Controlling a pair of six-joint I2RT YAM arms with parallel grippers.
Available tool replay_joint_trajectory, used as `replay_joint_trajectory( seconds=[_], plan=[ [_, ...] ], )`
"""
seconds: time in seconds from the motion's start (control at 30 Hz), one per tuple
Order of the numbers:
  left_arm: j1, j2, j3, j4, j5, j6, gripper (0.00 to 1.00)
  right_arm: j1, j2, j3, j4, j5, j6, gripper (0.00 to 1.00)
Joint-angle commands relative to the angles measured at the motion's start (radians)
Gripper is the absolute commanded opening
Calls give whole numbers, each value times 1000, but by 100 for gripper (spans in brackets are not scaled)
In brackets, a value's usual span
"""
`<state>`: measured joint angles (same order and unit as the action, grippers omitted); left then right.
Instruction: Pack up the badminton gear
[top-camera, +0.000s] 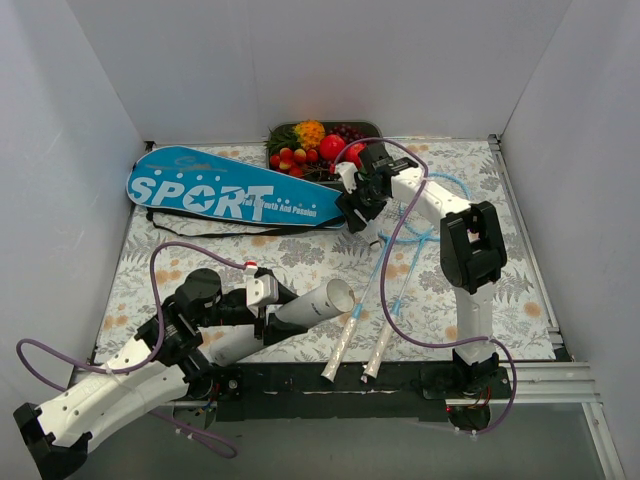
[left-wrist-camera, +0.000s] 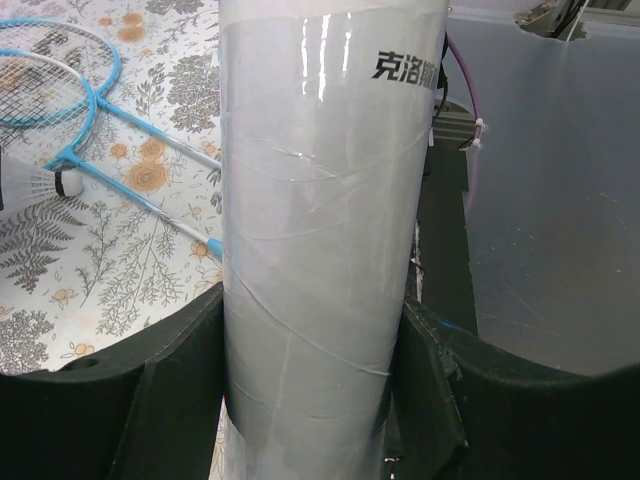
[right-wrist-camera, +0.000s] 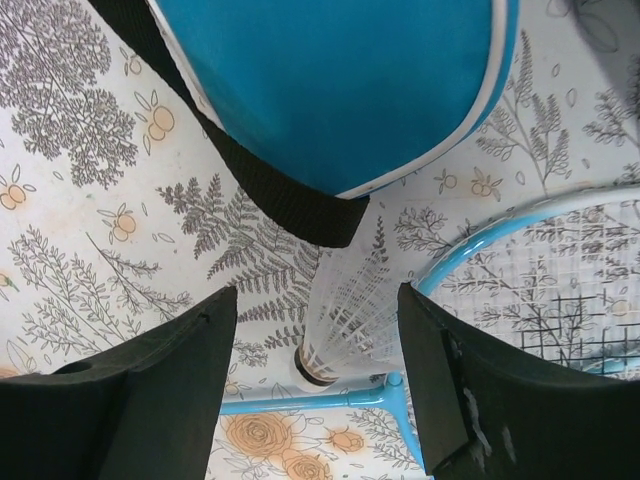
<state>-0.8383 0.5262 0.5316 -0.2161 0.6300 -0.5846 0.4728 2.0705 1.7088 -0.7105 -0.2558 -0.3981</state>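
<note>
1. Shuttlecock tube (left-wrist-camera: 320, 230): white and cylindrical, clamped across its body by the left gripper (left-wrist-camera: 315, 360). It is held slanted at the near left of the table, with its open end turned toward the racket handles.
2. Rackets (top-camera: 343, 348): two, light blue with white handles, laid side by side near the middle. The handles point to the near edge; the heads are partly hidden under the right arm.
3. Shuttlecock (right-wrist-camera: 340, 325): white, lying beside a racket frame between the parted fingers of the right gripper (right-wrist-camera: 315, 330). Contact with either finger cannot be told.
4. Bag (top-camera: 230, 195): long, blue, lettered "SPORT", laid flat at the far left. Its black strap (right-wrist-camera: 250, 180) is seen at its edge, and its narrow end lies just beside the right gripper.
5. Fruit tray (top-camera: 372, 125): grey, set at the far edge.
6. Table (top-camera: 300, 255): floral-printed surface.
</note>
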Motion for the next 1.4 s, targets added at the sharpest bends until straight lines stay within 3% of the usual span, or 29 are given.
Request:
replay_joint_trajectory(
  seconds=[0.0,0.53,1.0,1.07,1.17,1.2,1.37],
  plan=[
    [-5,-6,-5,30,2,-1,19,-2,-9,-40,-26,-19,-16,72],
    [-22,-15,-18,41,-1,-4,20,-3,-131,-185,-33,87,24,66],
    [-27,-2,-12,35,-3,-3,20,-8,-171,-238,-72,35,81,47],
    [-27,-5,-13,35,-3,-4,20,-10,-162,-235,-84,15,87,41],
    [-27,-11,-18,37,-7,-6,20,-11,-150,-230,-90,6,99,17],
    [-27,-12,-19,37,-7,-4,20,-14,-150,-229,-92,1,105,2],
    [-27,-18,-21,35,-18,-4,20,-14,-197,-233,-73,-43,145,1]
  ],
)
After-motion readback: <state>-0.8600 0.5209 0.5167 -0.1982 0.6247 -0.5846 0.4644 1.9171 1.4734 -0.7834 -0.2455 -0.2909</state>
